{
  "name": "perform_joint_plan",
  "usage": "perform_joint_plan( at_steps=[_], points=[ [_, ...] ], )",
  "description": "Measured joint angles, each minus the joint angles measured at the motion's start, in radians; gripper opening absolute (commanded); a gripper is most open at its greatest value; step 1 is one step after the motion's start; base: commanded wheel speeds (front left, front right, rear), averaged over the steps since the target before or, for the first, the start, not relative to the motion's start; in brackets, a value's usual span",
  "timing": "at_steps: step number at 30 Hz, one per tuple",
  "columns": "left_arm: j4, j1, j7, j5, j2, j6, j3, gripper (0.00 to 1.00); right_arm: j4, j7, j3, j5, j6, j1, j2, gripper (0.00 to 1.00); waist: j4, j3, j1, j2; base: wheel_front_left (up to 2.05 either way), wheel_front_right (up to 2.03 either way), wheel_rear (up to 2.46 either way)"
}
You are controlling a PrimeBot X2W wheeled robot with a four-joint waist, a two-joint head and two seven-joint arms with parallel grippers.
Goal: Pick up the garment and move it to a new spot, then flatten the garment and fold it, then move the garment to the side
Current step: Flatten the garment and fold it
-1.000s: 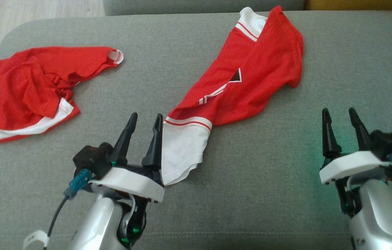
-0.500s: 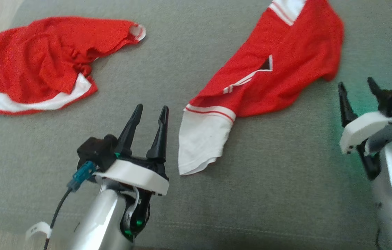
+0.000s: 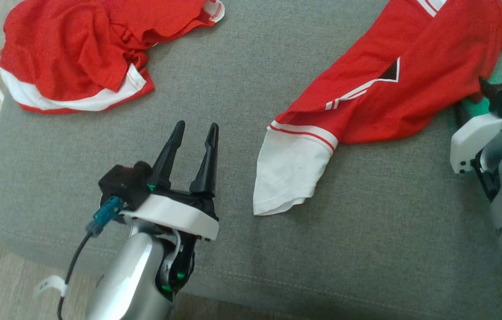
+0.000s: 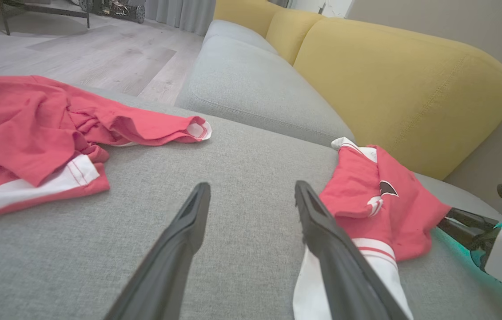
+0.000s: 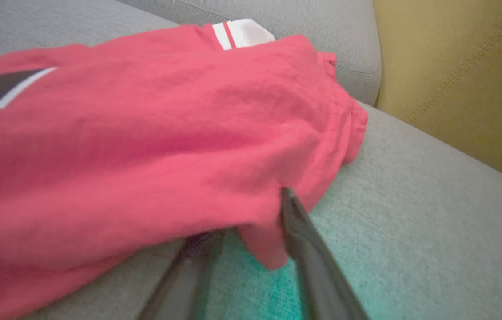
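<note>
**Head camera:** sited above, facing steeply down onto the grey sofa seat (image 3: 366,249) from middle distance. The seat's front edge crosses the bottom of the view.

**Left wrist camera:** low over the seat, facing along its own fingers (image 4: 180,258) toward the yellow backrest (image 4: 411,80).

**Right wrist camera:** low and very near, looking along its own fingers at the striped red garment (image 5: 144,133). This view is partly blurred.

**Shared coverage:** all three views show that garment. The head and left wrist views also share the crumpled red garment (image 3: 77,53).
</note>
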Motion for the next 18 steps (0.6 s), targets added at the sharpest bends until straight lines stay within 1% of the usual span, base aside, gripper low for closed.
perform_joint_plan(
  at_steps=[5, 10, 14, 15, 18],
  points=[
    [0.0, -0.007, 0.0, 0.0, 0.0, 0.001, 0.004, 1.0, 0.021, -0.038, 0.012, -0.037, 0.0, -0.022, -0.011, 0.0, -0.013, -0.012, 0.0, 0.0, 0.0, 0.0, 0.0],
    [0.001, -0.005, 0.0, 0.0, 0.0, 0.0, 0.011, 1.0, 0.026, -0.045, 0.082, -0.054, 0.0, -0.022, -0.039, 0.0, -0.049, -0.047, 0.0, 0.0, 0.0, 0.0, 0.0],
    [0.004, 0.001, 0.0, 0.0, 0.0, 0.0, 0.015, 1.0, 0.01, -0.021, 0.195, -0.037, 0.0, -0.021, -0.089, 0.0, -0.086, -0.088, 0.0, 0.0, 0.0, 0.0, 0.0],
    [0.005, 0.014, 0.0, 0.0, 0.0, 0.0, 0.017, 1.0, -0.008, 0.006, 0.27, -0.004, 0.0, -0.02, -0.126, 0.0, -0.105, -0.113, 0.0, 0.0, 0.0, 0.0, 0.0],
    [0.01, 0.046, 0.0, 0.0, 0.0, 0.0, 0.022, 1.0, -0.063, 0.064, 0.39, 0.065, 0.0, -0.013, -0.198, 0.0, -0.13, -0.154, 0.0, 0.0, 0.0, 0.0, 0.0]
  ],
)
